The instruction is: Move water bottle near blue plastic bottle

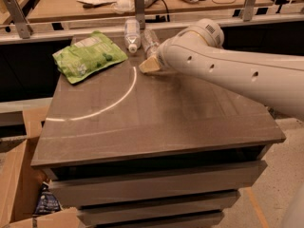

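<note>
The blue plastic bottle (131,33), pale and smooth with a white cap, lies at the back edge of the table with its cap pointing toward the front. The water bottle (151,42), clear and crinkly, lies just to its right, partly hidden by my arm. My gripper (148,66) is low over the table right in front of the water bottle, its tan tip close to the bottle's near end. I cannot tell whether it touches the bottle.
A green chip bag (88,56) lies at the back left of the brown table (156,122). A metal rail with posts (138,4) runs behind the table. A cardboard box (19,184) stands on the floor at the left.
</note>
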Available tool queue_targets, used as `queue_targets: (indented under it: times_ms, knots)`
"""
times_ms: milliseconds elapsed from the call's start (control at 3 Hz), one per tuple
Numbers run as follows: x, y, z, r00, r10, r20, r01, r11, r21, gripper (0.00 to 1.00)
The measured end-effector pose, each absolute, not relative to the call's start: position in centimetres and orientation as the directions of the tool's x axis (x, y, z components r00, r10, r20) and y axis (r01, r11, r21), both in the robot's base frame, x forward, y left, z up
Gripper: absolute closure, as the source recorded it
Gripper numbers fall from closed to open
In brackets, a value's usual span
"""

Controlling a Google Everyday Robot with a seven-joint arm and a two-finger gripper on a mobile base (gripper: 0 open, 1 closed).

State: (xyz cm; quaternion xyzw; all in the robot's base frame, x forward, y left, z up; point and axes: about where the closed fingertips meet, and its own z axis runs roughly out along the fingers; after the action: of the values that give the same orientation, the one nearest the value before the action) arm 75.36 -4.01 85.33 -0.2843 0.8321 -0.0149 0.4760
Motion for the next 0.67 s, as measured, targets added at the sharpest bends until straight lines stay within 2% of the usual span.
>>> queue_targets:
  times_ms: [667]
  knots:
    - [73.81,-4.69,85.12,-0.368,-0.418,-0.831,-0.494,0.845,-0.206,0.00]
